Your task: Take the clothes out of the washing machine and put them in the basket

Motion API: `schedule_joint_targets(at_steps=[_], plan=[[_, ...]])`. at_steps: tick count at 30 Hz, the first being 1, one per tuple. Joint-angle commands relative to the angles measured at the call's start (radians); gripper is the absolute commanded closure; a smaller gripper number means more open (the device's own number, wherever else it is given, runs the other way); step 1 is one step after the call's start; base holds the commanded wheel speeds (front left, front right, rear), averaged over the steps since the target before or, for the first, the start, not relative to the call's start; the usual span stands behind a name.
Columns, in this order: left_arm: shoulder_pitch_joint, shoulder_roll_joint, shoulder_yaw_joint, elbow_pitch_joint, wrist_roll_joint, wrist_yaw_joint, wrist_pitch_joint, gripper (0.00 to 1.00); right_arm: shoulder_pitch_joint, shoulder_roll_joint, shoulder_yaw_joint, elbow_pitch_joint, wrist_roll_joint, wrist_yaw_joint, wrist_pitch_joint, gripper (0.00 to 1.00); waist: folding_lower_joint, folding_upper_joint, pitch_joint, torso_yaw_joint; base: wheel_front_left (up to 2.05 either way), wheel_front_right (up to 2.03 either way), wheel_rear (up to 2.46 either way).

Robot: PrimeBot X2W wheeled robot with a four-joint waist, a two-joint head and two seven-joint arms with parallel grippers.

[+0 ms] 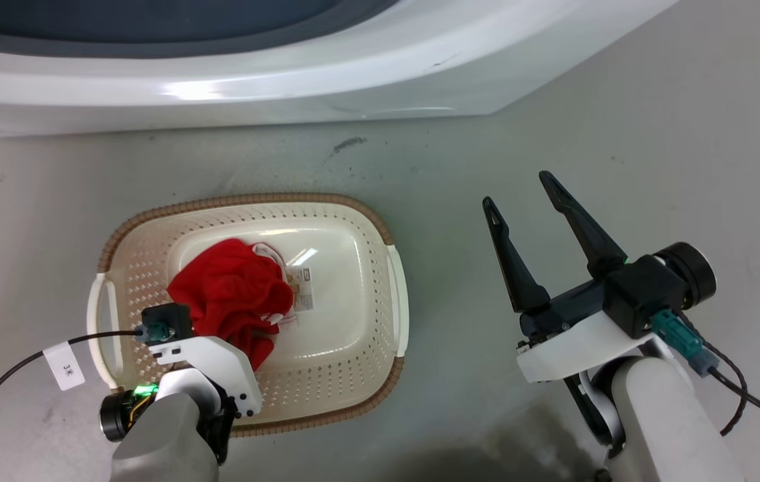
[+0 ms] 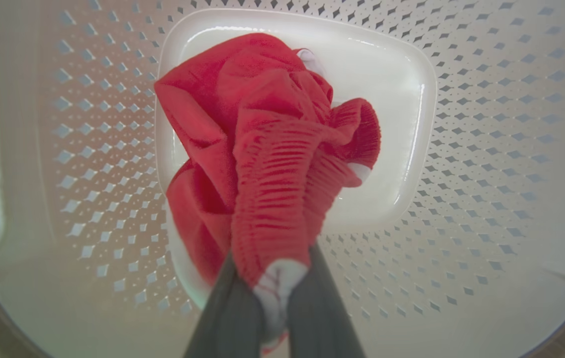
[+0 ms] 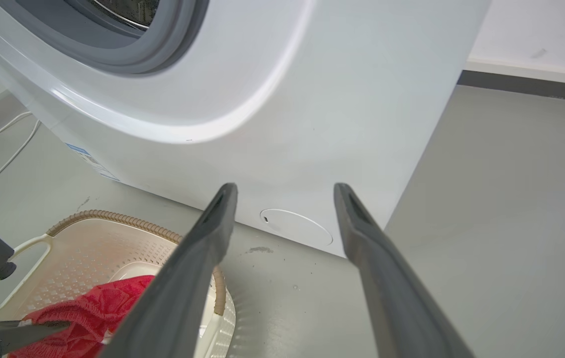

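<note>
Clothes [image 2: 262, 149] clamped in the left pincer [image 2: 272, 261], low inside the basket [image 2: 486, 124]

The left wrist view tells what the head view hides. The left pincer's two dark fingers [image 2: 228, 308] are closed on a white-trimmed edge of the red fabric. The rest of the garment bunches just beyond the fingertips, over the basket's smooth bottom, with perforated walls all around. From the head, those fingers are covered by the arm's own white wrist mount and black camera block. The red bundle spreads past them, beside a paper label [image 1: 302, 289] lying on the basket bottom. Whether the cloth rests on the bottom or hangs just above it cannot be told.

The right pincer [image 1: 516, 189] is spread wide and holds nothing. It is well off to the right of the basket, above bare grey floor [image 1: 654, 167]. Its wrist view adds what lies ahead of its tips: the white front of the washing machine [image 3: 362, 99], with a round flap [image 3: 296, 226] low down straight beyond them. The grey rubber ring [image 3: 128, 54] of the porthole sits up and to the left. That pincer's left finger crosses in front of the basket's near corner, so part of the brown rim and the red fabric is cut off.

A dark smudge [image 1: 348, 144] marks the floor between basket and machine. A black cable with a white tag [image 1: 64, 365] trails away left of the left wrist.
</note>
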Motion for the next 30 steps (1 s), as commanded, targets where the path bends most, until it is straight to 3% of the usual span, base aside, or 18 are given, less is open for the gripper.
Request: schedule_joint_targets(at_steps=[1, 3, 4, 5, 7, 23, 30], plan=[[-0.019, 0.008, 0.0, 0.003, -0.002, 0.004, 0.004, 1.0, -0.019, 0.0, 0.002, 0.005, 0.009, -0.001, -0.008, 0.0, -0.0002, 0.0, 0.024, -0.009, 0.0, 0.0, 0.0], [-0.017, 0.009, 0.0, 0.005, -0.004, 0.009, 0.008, 1.0, -0.021, 0.0, 0.004, 0.008, 0.01, -0.001, -0.01, 0.0, -0.0002, 0.0, 0.026, -0.009, 0.0, 0.0, 0.0], [-0.016, 0.009, 0.001, 0.007, -0.008, 0.013, 0.015, 0.95, -0.023, 0.0, 0.004, 0.012, 0.011, -0.001, -0.012, 0.0, -0.0002, 0.0, 0.027, -0.008, 0.0, 0.0, 0.0], [-0.016, 0.008, 0.001, 0.008, -0.009, 0.013, 0.015, 0.76, -0.027, 0.0, 0.004, 0.016, 0.012, -0.001, -0.014, 0.0, -0.0002, 0.0, 0.026, -0.007, 0.0, 0.0, 0.0], [-0.01, 0.007, -0.001, 0.01, -0.012, 0.013, 0.018, 0.0, -0.029, 0.0, 0.004, 0.027, 0.014, -0.001, -0.017, 0.0, -0.0002, 0.0, 0.013, -0.003, 0.0, 0.0, 0.0], [0.189, -0.031, -0.001, 0.001, -0.044, -0.002, -0.083, 0.0, 0.071, 0.0, -0.019, 0.11, 0.029, -0.001, -0.031, 0.0, -0.0002, 0.0, -0.364, 0.03, 0.0, 0.0, 0.0], [0.27, -0.035, -0.002, -0.209, 0.007, 0.023, -0.089, 0.0, 0.117, 0.0, -0.057, 0.099, 0.014, -0.001, -0.021, 0.0, -0.0002, 0.0, -0.436, 0.052, 0.0, 0.0, 0.0]])
